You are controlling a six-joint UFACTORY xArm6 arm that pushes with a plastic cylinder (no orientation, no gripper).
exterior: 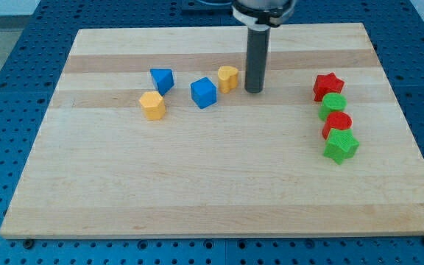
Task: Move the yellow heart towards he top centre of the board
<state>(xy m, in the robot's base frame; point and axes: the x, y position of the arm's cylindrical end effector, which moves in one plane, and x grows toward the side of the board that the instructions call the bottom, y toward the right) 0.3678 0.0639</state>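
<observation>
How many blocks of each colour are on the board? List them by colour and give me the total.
Yellow: 2, the yellow heart and the yellow hexagon
Blue: 2, the blue triangle and the blue cube
Red: 2, the red star and the red round block
Green: 2, the green round block and the green star
Total: 8

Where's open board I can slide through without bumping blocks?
Bare wood: the whole bottom half below the yellow hexagon, and the middle between my tip and the red star. Crowded: the yellow heart, blue cube and blue triangle cluster, and the right-hand column down to the green star.
</observation>
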